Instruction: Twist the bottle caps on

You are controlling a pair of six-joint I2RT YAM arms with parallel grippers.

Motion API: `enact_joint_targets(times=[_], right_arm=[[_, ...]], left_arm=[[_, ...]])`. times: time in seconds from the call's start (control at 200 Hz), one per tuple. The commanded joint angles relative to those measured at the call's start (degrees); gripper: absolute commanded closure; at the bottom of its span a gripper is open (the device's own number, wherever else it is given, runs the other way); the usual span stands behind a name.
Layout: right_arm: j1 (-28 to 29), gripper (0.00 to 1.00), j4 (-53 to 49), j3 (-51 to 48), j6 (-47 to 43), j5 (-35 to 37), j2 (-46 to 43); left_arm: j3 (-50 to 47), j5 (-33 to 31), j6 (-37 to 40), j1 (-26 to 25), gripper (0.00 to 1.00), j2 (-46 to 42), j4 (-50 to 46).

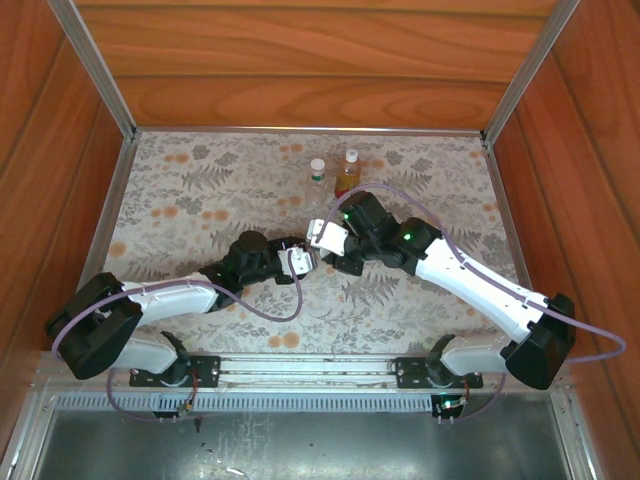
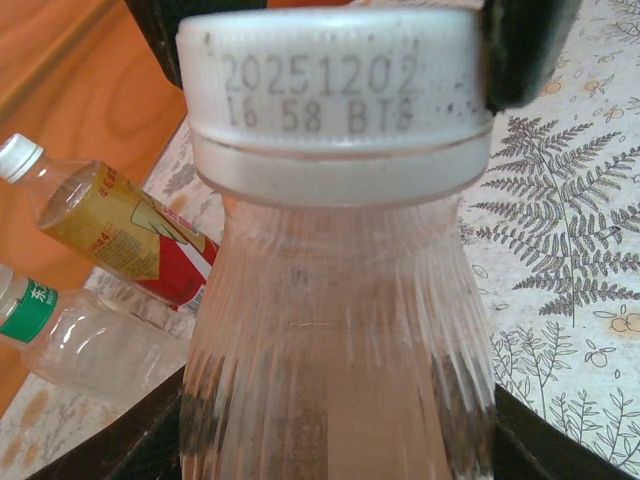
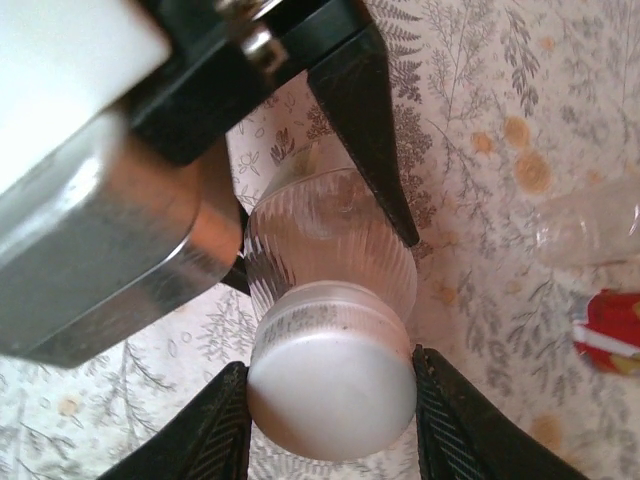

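A clear ribbed bottle (image 2: 340, 340) is held at its shoulder by my left gripper (image 2: 335, 445), shut on it with the dark fingers (image 2: 565, 440) pressed to both sides. A white bottle cap (image 2: 330, 90) printed with a date sits on its neck. In the right wrist view that cap (image 3: 332, 385) lies between the two black pads (image 3: 205, 430) of my right gripper (image 3: 332, 405), which is shut on it. From above, the left gripper (image 1: 303, 258) and the right gripper (image 1: 322, 238) meet at the middle of the mat.
Two capped bottles stand at the back of the flowered mat: one with a green label (image 1: 318, 175) and an amber one with a red-orange label (image 1: 348, 172). Wooden walls close in the back and both sides. The mat (image 1: 200, 190) spreads out to the left.
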Motion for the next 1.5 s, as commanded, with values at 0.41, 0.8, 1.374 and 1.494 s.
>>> enact_joint_targets(times=[0.41, 0.8, 1.374, 1.494], right_arm=[[-2.00, 0.35, 9.90, -4.77, 10.27, -2.68, -7.71], [-5.13, 0.28, 47.57, -24.48, 30.62, -14.61, -18.77], [-5.26, 0.72, 47.80, -21.23, 32.27, -14.66, -11.43], [-5.55, 0.72, 45.96, -21.19, 30.32, -8.19, -11.33]], left_arm=[[-0.60, 2.11, -10.22, 1.40, 0.46, -3.35, 1.35], [1.58, 13.16, -28.21, 4.89, 0.46, -7.35, 1.31], [1.70, 14.02, -26.81, 4.92, 0.40, -6.36, 1.40], [0.24, 12.84, -27.28, 4.86, 0.16, -7.31, 1.36]])
